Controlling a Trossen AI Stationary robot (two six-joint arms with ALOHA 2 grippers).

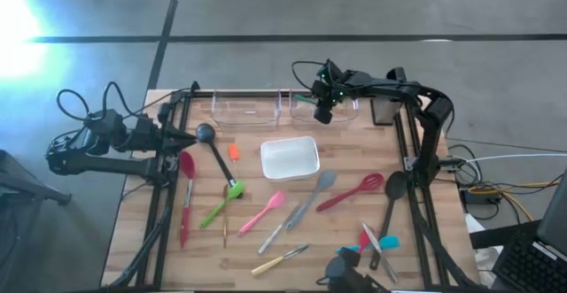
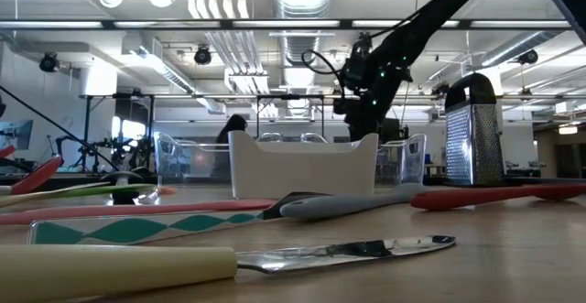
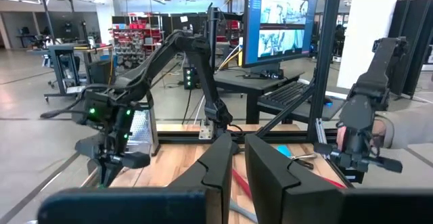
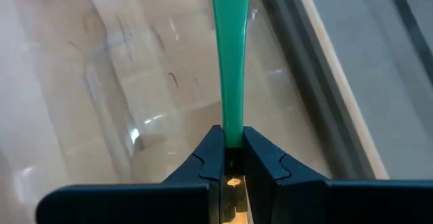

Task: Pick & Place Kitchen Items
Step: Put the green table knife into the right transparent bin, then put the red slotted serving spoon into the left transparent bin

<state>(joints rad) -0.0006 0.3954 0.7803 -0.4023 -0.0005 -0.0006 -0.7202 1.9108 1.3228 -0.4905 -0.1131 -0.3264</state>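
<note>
My right gripper [image 1: 322,113] hangs over the clear bins [image 1: 332,107] at the table's far edge, shut on a green utensil [image 4: 230,55]. The other kitchen items lie flat on the wood. Among them are a red spoon [image 1: 186,196], a black ladle [image 1: 213,147], a green spatula [image 1: 221,203], a pink spatula [image 1: 263,213], a grey spatula [image 1: 314,196], a red slotted spoon [image 1: 354,189], a black spoon [image 1: 390,204] and a cream-handled knife [image 2: 229,262]. My left gripper [image 1: 180,138] waits at the left edge, slightly open, with nothing in it. My right gripper pinches the green utensil's slim handle [image 4: 233,132] between its two fingers. The fingers slant down from the table's right and lie along the handle. The handle runs on past the fingertips over a clear bin; its far end leaves the wrist view.
A white rectangular dish [image 1: 289,158] stands mid-table. A second clear bin [image 1: 239,109] sits left of the one under my right gripper. A metal grater [image 2: 472,143] stands at the far right. Black frame rails run along both side edges.
</note>
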